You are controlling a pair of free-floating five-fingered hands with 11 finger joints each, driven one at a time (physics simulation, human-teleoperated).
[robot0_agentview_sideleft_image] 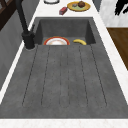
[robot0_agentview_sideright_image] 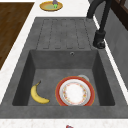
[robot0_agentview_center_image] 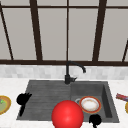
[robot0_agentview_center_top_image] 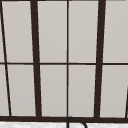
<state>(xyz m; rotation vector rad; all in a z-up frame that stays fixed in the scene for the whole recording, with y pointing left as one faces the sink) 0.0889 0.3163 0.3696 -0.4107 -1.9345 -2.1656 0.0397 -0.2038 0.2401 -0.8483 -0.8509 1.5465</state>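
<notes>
The red ball (robot0_agentview_center_image: 67, 115) sits at the sink's (robot0_agentview_center_image: 45, 92) front edge, between our two hands. Our left hand (robot0_agentview_center_image: 23, 99) hovers over the drainboard's left end, fingers loosely spread, holding nothing. Our right hand (robot0_agentview_center_image: 95, 120) is nearer, just right of the ball; we cannot tell its fingers. The basin's front rim and our right hand hide the banana (robot0_agentview_sideright_image: 38, 95).

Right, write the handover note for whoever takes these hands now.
Left hand: open, holding nothing, over the drainboard's left end.
Right hand: at the basin's front rim, beside the red ball.
In the basin: red-rimmed plate and banana, neither touched by a hand.
Yellow plate with food sits on the counter, left of the sink.
</notes>
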